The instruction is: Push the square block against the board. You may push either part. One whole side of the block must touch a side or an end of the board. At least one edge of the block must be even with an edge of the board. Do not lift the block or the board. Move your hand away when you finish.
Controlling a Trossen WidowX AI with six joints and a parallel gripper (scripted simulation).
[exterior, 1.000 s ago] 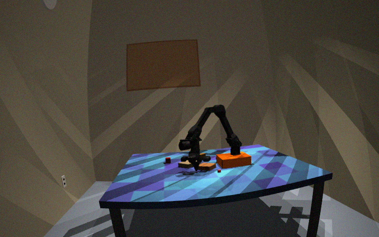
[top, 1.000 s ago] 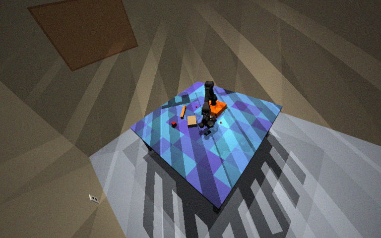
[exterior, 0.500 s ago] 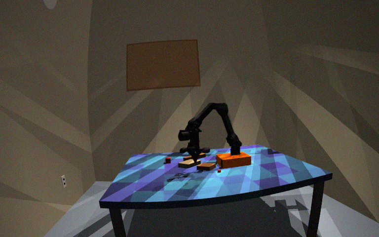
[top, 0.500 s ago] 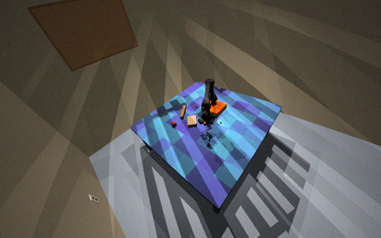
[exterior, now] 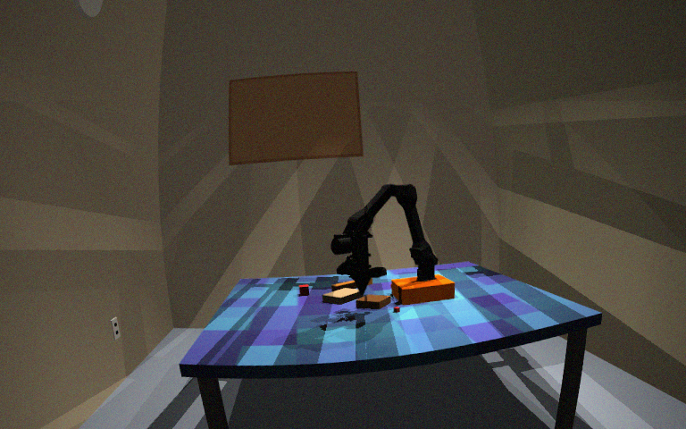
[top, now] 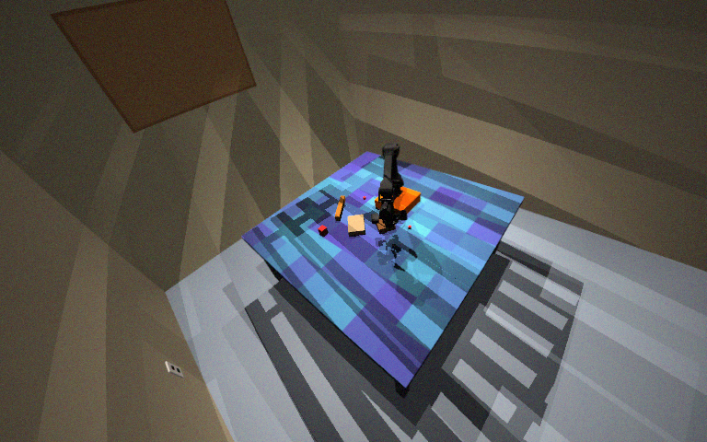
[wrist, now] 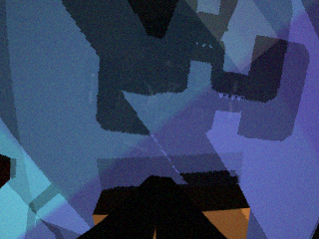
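A tan square block (top: 356,223) (exterior: 340,295) lies flat on the patterned table (top: 365,312) (exterior: 455,323). A thin orange board (top: 340,207) lies just beyond it, apart from it; in the exterior view the board (exterior: 346,284) is partly hidden behind the arm. My gripper (top: 379,221) (exterior: 361,290) (wrist: 159,186) is shut and empty, low over the table to the right of the tan block. A darker brown block (top: 382,226) (exterior: 372,301) (wrist: 226,221) lies right beside the fingertips. I cannot tell whether the fingers touch either block.
The arm's orange base (top: 409,198) (exterior: 424,289) stands behind the gripper. A small red cube (top: 322,229) (exterior: 304,289) sits left of the tan block. Tiny red markers (top: 410,226) (exterior: 397,308) dot the table near the base.
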